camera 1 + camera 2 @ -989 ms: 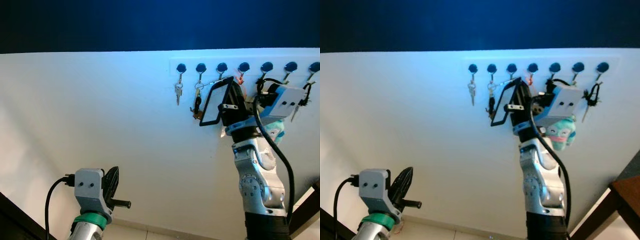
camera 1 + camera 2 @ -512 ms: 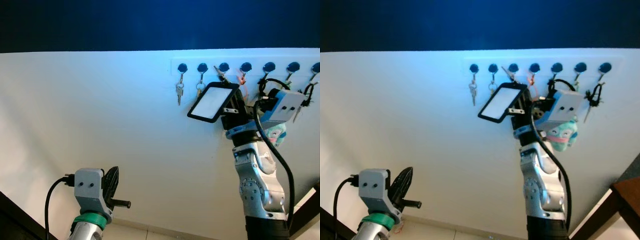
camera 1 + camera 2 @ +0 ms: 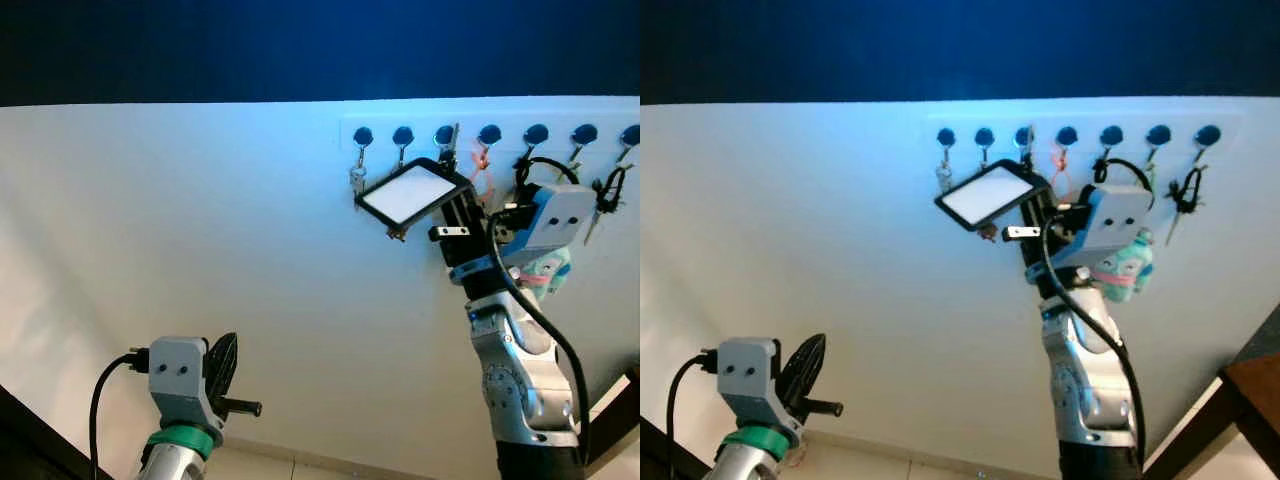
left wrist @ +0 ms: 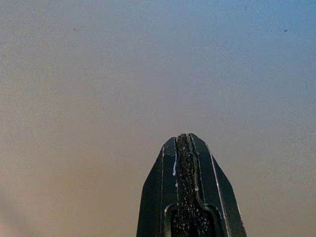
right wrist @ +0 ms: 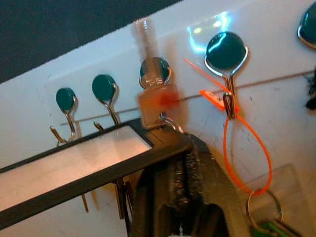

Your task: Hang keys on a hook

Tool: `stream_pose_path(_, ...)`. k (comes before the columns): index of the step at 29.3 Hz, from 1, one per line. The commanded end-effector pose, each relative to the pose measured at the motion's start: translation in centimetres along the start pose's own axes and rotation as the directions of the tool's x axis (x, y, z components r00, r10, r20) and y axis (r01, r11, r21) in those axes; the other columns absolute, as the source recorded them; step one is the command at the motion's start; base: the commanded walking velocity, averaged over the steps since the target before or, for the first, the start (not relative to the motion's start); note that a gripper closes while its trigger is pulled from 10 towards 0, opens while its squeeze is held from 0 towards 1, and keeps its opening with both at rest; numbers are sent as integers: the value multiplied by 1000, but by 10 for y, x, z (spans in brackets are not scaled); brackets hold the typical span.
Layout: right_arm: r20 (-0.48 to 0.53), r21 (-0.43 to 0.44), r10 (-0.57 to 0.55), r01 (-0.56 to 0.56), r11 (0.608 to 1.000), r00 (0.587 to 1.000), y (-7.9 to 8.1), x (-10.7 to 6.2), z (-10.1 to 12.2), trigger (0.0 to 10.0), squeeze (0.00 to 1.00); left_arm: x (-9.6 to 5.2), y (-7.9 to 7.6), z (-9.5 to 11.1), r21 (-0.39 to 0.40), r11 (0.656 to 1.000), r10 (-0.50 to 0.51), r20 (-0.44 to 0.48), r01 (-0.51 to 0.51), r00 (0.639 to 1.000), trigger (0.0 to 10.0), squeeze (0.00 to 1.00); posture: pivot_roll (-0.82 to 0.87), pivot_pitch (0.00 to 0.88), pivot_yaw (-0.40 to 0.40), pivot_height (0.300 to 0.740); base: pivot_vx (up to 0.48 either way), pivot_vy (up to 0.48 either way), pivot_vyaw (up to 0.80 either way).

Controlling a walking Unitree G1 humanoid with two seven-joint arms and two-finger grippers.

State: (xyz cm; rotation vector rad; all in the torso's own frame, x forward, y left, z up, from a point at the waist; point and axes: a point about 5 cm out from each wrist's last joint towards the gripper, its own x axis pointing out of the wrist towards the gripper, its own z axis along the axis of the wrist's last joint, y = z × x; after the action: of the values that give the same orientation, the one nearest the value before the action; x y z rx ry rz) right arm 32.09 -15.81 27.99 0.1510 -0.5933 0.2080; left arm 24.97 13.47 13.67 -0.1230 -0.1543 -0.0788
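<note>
A flat black-framed tag with a pale face (image 3: 410, 194), joined to a small key with a metal blade (image 5: 155, 98), is held up tilted, its face turned upward, right at the row of hooks. The third hook from the left (image 5: 156, 70), a wire hook under a dark round cap, sits directly behind the key.

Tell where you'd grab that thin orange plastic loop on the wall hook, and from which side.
Probably pinch the thin orange plastic loop at its lower curve, coming from below: it hangs open there, while its top narrows onto the round-headed metal hook. The right hand holds a black-framed card.
</note>
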Motion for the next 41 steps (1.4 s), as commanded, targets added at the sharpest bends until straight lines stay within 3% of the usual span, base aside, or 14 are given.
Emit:
stream_pose_path(1,-130,29,-10,14,999,991,-1,-11,-27,10000,1000,-2,3,1,6,1000,12,0,-12,1000,10000,0,-94,73,174,740,0,0,0)
stream_pose_path(6,-125,30,-3,7,1000,992,0,-11,-26,10000,1000,-2,3,1,5,1000,12,0,-12,1000,10000,0,-94,73,174,740,0,0,0)
stream_pose_path(7,-126,28,-3,7,1000,992,0,-12,-26,10000,718,-2,3,1,5,1000,11,-1,-11,1000,10000,0,-94,73,174,740,0,0,0)
stream_pose_path(8,-129,26,-5,9,1000,992,0,-13,-27,10000,98,-2,3,1,4,1000,11,-1,-11,1000,10000,0,-94,73,174,740,0,0,0)
stream_pose_path(11,-129,25,-6,9,1000,992,0,-13,-27,10000,98,-2,3,1,4,1000,11,-1,-11,1000,10000,0,-94,73,174,740,0,0,0)
stream_pose_path(12,-129,24,-6,10,1000,992,1,-14,-27,10000,0,-2,3,1,4,1000,12,-1,-12,1000,10000,0,-94,73,174,740,0,0,0)
stream_pose_path(19,-148,15,1,1,1000,989,2,-19,-33,10000,0,-2,3,1,5,1000,13,-1,-13,1000,10000,0,-94,73,174,740,0,0,0)
stream_pose_path(23,-226,2,61,-62,998,972,6,-26,-45,10000,0,-2,3,1,5,1000,12,-4,-12,1000,10000,0,-94,73,174,740,0,0,0)
stream_pose_path(25,-478,-51,149,-197,979,866,13,-48,-83,10000,0,-3,3,-3,16,1000,3,-20,-3,1000,10000,0,-98,71,170,740,0,0,0)
stream_pose_path(27,-550,-67,164,-239,969,819,13,-60,-96,10000,0,-5,2,-5,31,1000,-5,-29,6,1000,10000,0,-95,71,168,740,0,0,0)
stream_pose_path(28,-610,-65,179,-274,960,772,12,-76,-109,10000,0,-7,2,-6,41,999,-8,-38,9,999,10000,0,-95,71,168,740,0,0,0)
stream_pose_path(37,-638,-57,169,-265,963,752,9,-96,-122,10000,0,-11,8,-16,63,998,20,-90,-14,996,10000,0,-93,70,170,740,0,0,0)
stream_pose_path(40,-627,-66,131,-220,973,768,8,-103,-127,10000,0,-12,13,-24,86,994,71,-129,-61,989,10000,0,-96,58,171,740,0,0,0)
stream_pose_path(41,-632,-78,92,-182,980,769,6,-109,-130,10000,0,-13,18,-29,134,986,118,-161,-97,980,10000,0,-95,51,174,740,0,0,0)
